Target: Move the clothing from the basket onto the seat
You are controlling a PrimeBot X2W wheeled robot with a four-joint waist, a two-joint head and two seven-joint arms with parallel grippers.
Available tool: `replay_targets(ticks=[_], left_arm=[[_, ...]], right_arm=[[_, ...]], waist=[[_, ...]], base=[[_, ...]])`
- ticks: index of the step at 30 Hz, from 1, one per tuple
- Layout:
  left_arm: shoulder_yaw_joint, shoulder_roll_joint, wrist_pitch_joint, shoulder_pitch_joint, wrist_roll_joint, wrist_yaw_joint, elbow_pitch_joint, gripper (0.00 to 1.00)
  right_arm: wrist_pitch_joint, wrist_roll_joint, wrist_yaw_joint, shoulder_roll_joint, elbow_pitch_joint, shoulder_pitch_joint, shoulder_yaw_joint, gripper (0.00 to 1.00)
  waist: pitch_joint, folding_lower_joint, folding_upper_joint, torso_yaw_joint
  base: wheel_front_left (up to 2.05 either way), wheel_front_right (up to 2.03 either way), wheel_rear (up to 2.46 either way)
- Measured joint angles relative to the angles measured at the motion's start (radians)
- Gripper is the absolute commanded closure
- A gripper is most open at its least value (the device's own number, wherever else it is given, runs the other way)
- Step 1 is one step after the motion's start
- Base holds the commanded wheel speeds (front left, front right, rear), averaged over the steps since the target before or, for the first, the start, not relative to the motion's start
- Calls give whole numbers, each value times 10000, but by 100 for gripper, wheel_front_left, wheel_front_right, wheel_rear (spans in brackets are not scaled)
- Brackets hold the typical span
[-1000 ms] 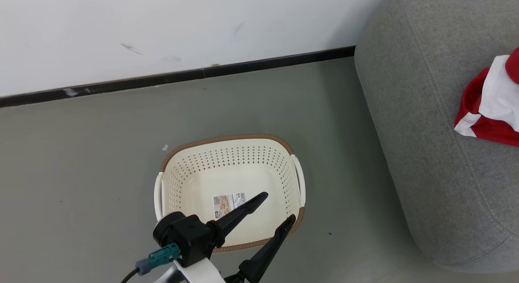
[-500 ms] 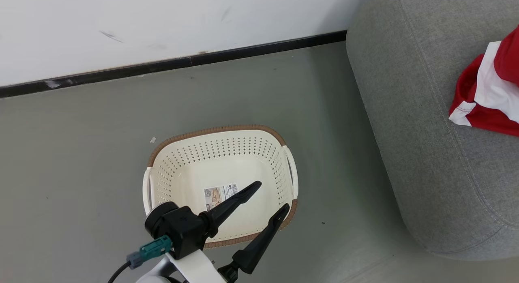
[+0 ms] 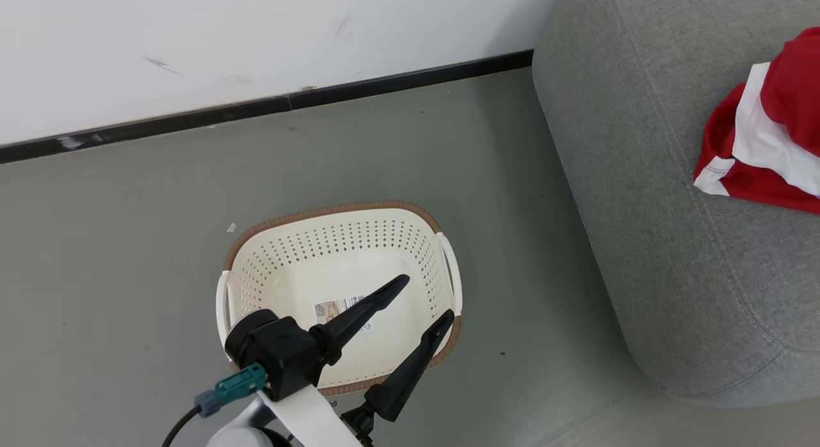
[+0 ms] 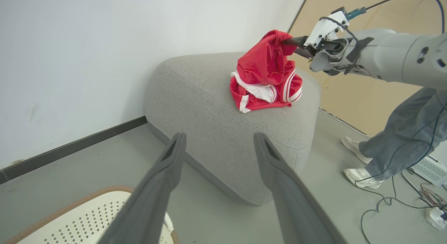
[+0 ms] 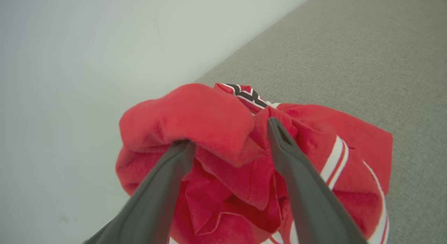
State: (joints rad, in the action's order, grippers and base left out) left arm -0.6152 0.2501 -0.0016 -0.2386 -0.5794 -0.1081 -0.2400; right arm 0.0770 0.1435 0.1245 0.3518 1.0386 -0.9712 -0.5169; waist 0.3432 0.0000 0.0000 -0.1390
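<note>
Right gripper [image 5: 228, 132], jaws spread, with both tips in the red clothing [image 4: 265, 76] heaped on the grey seat [image 4: 209, 107]; left gripper [image 3: 426, 298], jaws spread, over the basket [image 3: 339, 242].

Head cam: high, facing down on basket [image 3: 327, 209], sofa [image 3: 640, 178] at right. Left wrist cam: low above basket rim, facing sofa from well off. Right wrist cam: close over clothing [image 5: 209, 114]. All three share sofa and clothing.

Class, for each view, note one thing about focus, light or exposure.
Head view: even, soft light, the basket casts only a faint shadow. Left wrist view: near jaws blurred, the seat sharp. Right wrist view: jaws blurred, the clothing slightly soft, wall washed out.
</note>
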Motion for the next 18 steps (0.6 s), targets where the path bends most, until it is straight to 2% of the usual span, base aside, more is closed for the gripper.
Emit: replay_targets(ticks=[10, 18], left_arm=[[119, -56, -274, 1, -52, 0, 207, 0], [368, -178, -556, 17, -98, 178, 462, 0]], right_arm=[[391, 8, 0, -105, -128, 0, 840, 0], [871, 265, 0, -518, -435, 542, 1774, 0]], waist=[[-317, 1, 0, -44], [-736, 0, 0, -66]], base=[[0, 0, 0], [0, 0, 0]])
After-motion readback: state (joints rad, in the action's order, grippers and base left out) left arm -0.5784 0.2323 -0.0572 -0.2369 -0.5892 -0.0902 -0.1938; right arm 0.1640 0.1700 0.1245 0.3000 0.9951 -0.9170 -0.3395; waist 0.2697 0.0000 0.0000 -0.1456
